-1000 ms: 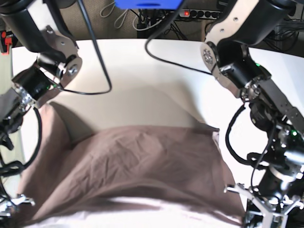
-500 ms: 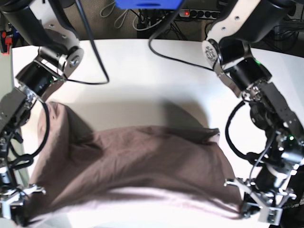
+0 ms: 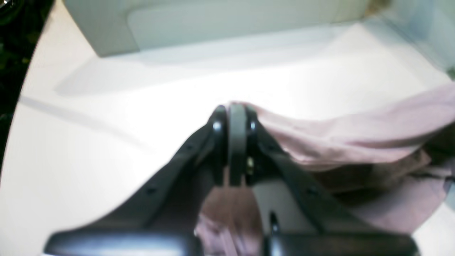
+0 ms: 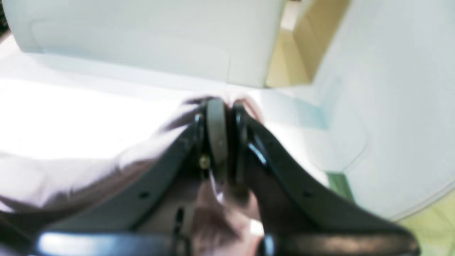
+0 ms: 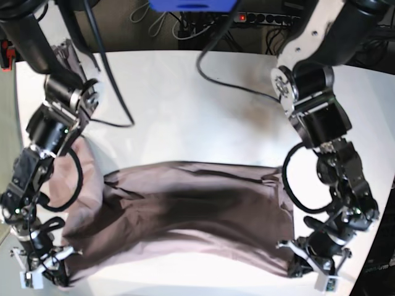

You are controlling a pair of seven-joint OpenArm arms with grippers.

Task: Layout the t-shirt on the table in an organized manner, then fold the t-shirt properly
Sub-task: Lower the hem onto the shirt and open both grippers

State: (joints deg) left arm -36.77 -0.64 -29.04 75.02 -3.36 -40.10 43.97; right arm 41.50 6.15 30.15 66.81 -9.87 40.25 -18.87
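Base view: both the left gripper [image 5: 307,264] and right gripper [image 5: 44,269] pinch corners of the t-shirt [image 5: 185,222], spread across the tabletop [image 5: 185,111].

Matt creased cloth t-shirt [image 5: 185,222], smooth glossy table [image 5: 185,105]

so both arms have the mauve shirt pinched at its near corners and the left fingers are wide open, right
Not quite. In the left wrist view the left gripper has its fingers shut on the t-shirt, not open. The right gripper is also shut on it.
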